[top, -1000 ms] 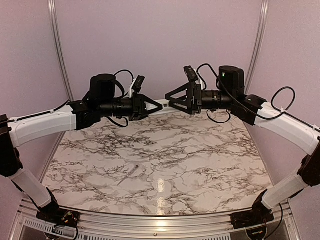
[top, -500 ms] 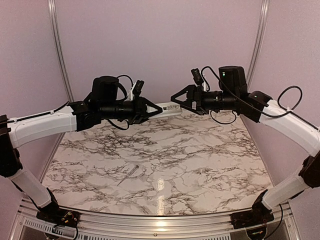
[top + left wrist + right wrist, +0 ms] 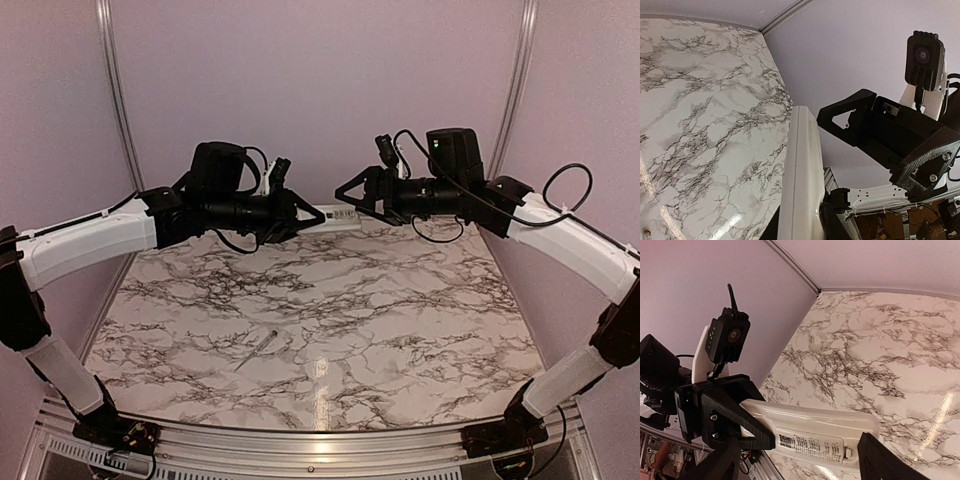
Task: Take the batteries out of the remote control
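My left gripper [image 3: 316, 213] is shut on the white remote control [image 3: 338, 213] and holds it level, high above the table. In the left wrist view the remote [image 3: 802, 170] runs up from between my left gripper's [image 3: 802, 227] jaws. In the right wrist view the remote [image 3: 815, 432] shows its open battery compartment. My right gripper [image 3: 345, 200] is open at the remote's free end. In the right wrist view my right gripper's [image 3: 799, 442] fingers [image 3: 880, 460] stand wide apart on either side of the remote. A battery shows in the compartment.
A thin pale grey stick [image 3: 257, 350] lies on the marble table [image 3: 400, 330], left of centre and near the front. Purple walls with metal corner rails [image 3: 118, 100] close the back and sides. Both arms meet high over the table's far edge.
My right gripper drew back to the right, then came left again to the remote's end, and its wrist turned. My left arm shifted slightly right, still holding the remote.
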Robot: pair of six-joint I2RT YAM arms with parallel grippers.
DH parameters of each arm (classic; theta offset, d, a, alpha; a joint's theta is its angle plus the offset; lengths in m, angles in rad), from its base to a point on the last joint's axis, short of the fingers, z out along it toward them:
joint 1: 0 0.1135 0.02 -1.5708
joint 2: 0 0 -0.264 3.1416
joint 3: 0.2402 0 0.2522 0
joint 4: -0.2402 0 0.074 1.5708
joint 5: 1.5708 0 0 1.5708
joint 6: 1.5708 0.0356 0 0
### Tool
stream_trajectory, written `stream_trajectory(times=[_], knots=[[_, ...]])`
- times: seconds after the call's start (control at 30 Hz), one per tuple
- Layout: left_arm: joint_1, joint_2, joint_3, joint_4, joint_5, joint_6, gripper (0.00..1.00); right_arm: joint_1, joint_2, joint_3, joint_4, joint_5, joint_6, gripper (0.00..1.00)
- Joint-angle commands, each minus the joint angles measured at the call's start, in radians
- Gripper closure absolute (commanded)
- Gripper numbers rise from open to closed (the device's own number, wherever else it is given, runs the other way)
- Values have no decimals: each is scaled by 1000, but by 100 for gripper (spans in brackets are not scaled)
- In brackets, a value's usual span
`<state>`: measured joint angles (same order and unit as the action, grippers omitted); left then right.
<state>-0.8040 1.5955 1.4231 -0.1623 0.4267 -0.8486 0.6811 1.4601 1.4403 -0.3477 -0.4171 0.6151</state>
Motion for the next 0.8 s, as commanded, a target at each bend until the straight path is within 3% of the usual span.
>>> stream_trajectory(times=[0.0,0.77], knots=[[-6,16,51,-21,1,23,100,9,12,35,6,-8,-4,21],[-6,-12,4,6,-37,-14,100,16,-13,2,9,2,34,21]])
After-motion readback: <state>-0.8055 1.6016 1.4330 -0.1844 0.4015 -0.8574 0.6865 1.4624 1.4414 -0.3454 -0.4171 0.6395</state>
